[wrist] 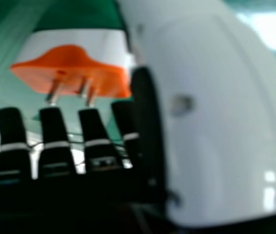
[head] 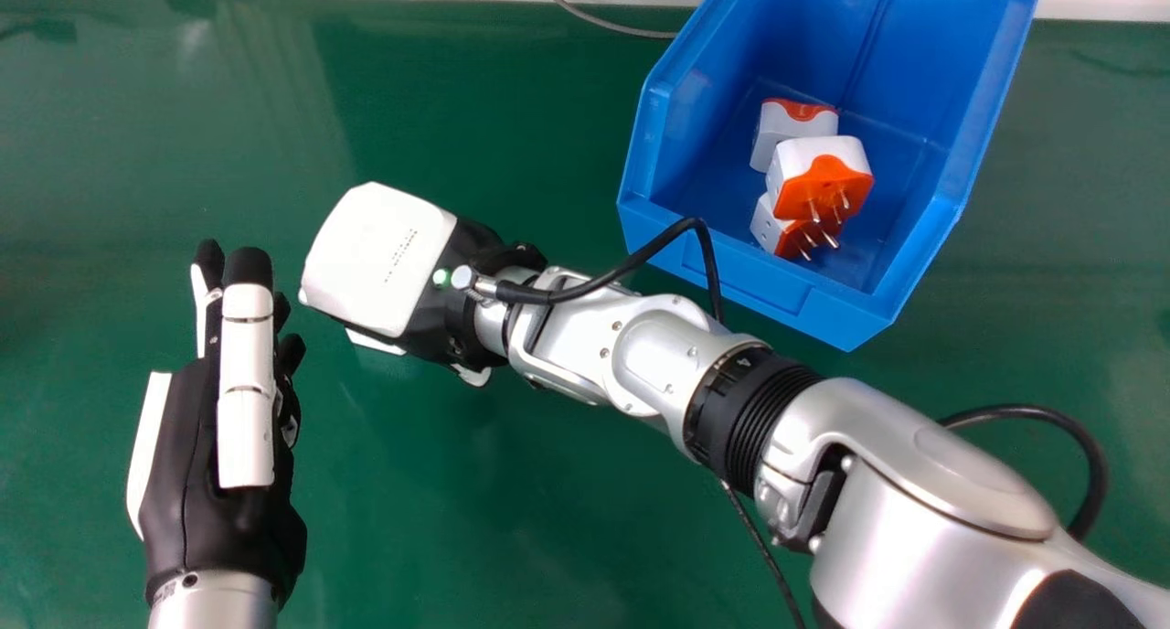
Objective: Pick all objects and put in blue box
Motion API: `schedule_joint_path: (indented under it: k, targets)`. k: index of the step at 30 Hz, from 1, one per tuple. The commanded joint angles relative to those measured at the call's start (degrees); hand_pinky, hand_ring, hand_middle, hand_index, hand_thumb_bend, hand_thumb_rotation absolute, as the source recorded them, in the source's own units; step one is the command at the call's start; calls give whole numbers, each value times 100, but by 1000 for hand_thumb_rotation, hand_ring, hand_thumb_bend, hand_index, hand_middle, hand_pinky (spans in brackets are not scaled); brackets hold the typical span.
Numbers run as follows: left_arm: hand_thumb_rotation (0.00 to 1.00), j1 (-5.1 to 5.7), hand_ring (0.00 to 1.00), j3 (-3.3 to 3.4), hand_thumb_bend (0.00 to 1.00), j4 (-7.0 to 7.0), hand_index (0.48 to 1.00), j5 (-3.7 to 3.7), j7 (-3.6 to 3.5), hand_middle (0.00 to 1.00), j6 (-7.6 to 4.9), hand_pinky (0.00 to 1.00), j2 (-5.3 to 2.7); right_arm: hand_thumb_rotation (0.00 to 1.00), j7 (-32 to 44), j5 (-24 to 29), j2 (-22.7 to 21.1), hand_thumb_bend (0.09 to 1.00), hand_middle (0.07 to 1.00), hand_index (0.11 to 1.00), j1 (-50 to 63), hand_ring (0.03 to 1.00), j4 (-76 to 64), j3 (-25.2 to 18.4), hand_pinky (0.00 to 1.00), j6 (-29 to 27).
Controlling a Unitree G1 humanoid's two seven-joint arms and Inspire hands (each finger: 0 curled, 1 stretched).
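Adapter [wrist: 69,61], white body, orange pin face: one, outside the box, just beyond the fingertips of the right hand [head: 370,254] in the right hand view, apparently on the green table [head: 503,519]. Contact with the fingertips: cannot tell.

Right hand: left of centre in the head view, back uppermost. Fingers bent down at the knuckles, slightly spread, pinching nothing; thumb [wrist: 215,112] set apart from them. Purpose, as judged: a gap left wide enough to close round the body rather than the pins.

Left hand: lower left of the head view, fingers straight and close together, pointing up the frame; presumably parked aside to leave the right arm room.

Blue box [head: 745,277]: upper right of the head view, lower front wall towards the lower left of the frame, a placing that likely suits a drop over that wall. Contents: three adapters, the rear one [head: 795,126] apart in part, the upper one [head: 823,176] on the lower one [head: 768,222], seemingly just as dropped.

Orientation of the loose adapter: pin face and metal pins [wrist: 54,92] turned towards the fingertips; long axis, so far as it shows, crosswise to the fingers, one end beside the thumb.
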Motion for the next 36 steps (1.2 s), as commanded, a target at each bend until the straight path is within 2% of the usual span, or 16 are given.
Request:
schedule_joint_path:
  k: [1, 3, 8, 12, 13, 14, 15, 16, 18, 20, 22, 25, 27, 31, 33, 36]
  targets:
    - [1000, 76, 1000, -46, 594, -217, 1000, 52, 6, 1000, -137, 1000, -22, 65, -65, 36, 122, 713, 842, 797, -272, 791, 0, -11, 700, 56]
    - [1000, 115, 1000, -67, 589, -257, 1000, 40, 4, 1000, -148, 1000, -32, 89, -41, 47, 129, 662, 845, 799, -294, 792, 28, -3, 705, 59]
    - [1000, 175, 1000, -119, 582, -359, 1000, 90, 38, 1000, -99, 1000, -40, 73, -90, 69, 144, 646, 838, 792, -296, 780, 99, -7, 693, 70]
    - [1000, 219, 1000, -152, 590, -402, 1000, 128, 34, 1000, -80, 1000, -35, 18, -71, 38, 196, 752, 794, 740, -303, 754, 198, 43, 669, 132]
    - [1000, 233, 1000, -159, 591, -408, 1000, 128, 25, 1000, -90, 1000, -34, 9, -76, 136, 224, 776, 756, 680, -263, 719, 212, -48, 627, 171]
    - [1000, 258, 1000, -176, 591, -419, 1000, 134, 18, 1000, -107, 1000, -35, 30, -27, 286, 239, 729, 716, 632, -218, 676, 213, -180, 581, 156]
    - [1000, 273, 1000, -186, 590, -425, 1000, 138, 12, 1000, -122, 1000, -36, 76, 11, 435, 242, 627, 642, 561, -179, 597, 212, -310, 501, 111]
    - [1000, 289, 1000, -196, 590, -432, 1000, 126, 9, 1000, -136, 1000, -48, 54, 6, 549, 231, 577, 588, 517, -153, 542, 221, -391, 448, 47]
    - [1000, 327, 1000, -217, 588, -446, 1000, 110, 4, 1000, -163, 1000, -68, 17, -72, 731, 203, 547, 514, 494, -89, 455, 229, -520, 368, -33]
    - [1000, 375, 1000, -249, 589, -472, 1000, 136, 20, 1000, -179, 1000, -81, 4, -316, 756, 158, 535, 477, 494, -38, 407, 232, -532, 322, -81]
    - [1000, 415, 1000, -273, 591, -497, 1000, 161, 37, 1000, -188, 1000, -90, 1, -123, 976, 202, 523, 480, 515, -25, 396, 293, -695, 299, -88]
    - [999, 459, 1000, -293, 594, -534, 1000, 165, 30, 1000, -181, 1000, -94, 0, 741, 1555, 368, 514, 510, 522, -89, 395, 408, -1144, 297, -24]
    - [998, 491, 1000, -307, 601, -573, 1000, 163, 27, 1000, -157, 1000, -94, 0, 1052, 1701, 418, 512, 529, 511, -142, 411, 423, -1229, 306, 61]
    - [993, 516, 1000, -314, 607, -607, 1000, 150, 24, 1000, -143, 1000, -102, 0, 1112, 1756, 381, 511, 544, 508, -137, 423, 414, -1222, 317, 12]
    - [990, 501, 1000, -295, 606, -587, 1000, 132, -3, 1000, -156, 1000, -84, 0, 1114, 1792, 344, 511, 540, 509, -117, 422, 394, -1248, 320, -62]
    - [998, 495, 1000, -299, 606, -589, 1000, 173, 0, 1000, -155, 1000, -72, 0, 1031, 1746, 276, 512, 538, 503, -90, 422, 347, -1198, 327, -176]
